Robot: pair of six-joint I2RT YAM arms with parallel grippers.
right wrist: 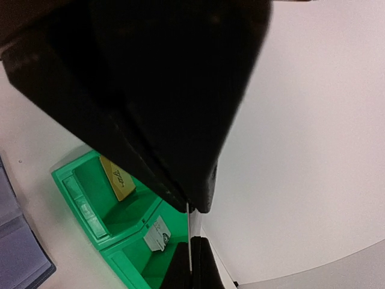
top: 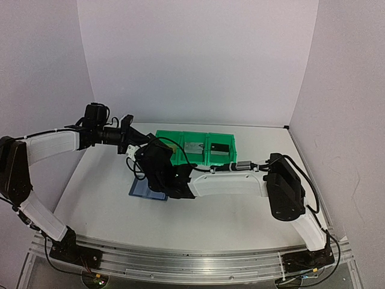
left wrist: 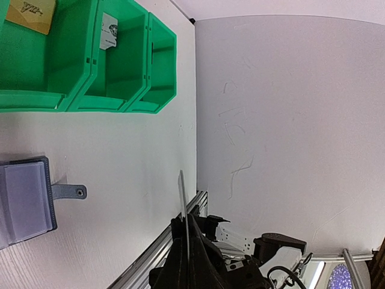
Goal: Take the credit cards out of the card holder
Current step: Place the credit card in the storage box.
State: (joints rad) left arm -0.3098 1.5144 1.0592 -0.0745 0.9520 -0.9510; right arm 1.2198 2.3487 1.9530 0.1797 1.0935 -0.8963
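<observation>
The blue card holder (top: 144,189) lies open on the white table, its tab (left wrist: 69,192) sticking out. It also shows in the left wrist view (left wrist: 24,201). My left gripper (top: 129,144) is shut on a thin light card (left wrist: 183,192) seen edge-on. My right gripper (top: 150,158) hovers over the holder's far edge, and a thin card edge (right wrist: 189,223) sits between its shut fingers. I cannot tell whether it is the same card. A gold card (left wrist: 30,13), a silver card (top: 192,149) and a black card (top: 220,147) lie in the green bins (top: 192,133).
The two grippers are close together above the holder. A black mass, probably the left gripper (right wrist: 138,90), fills the top of the right wrist view. The bins stand just behind them. A metal rail (top: 180,265) runs along the near edge, and walls close in the back and sides.
</observation>
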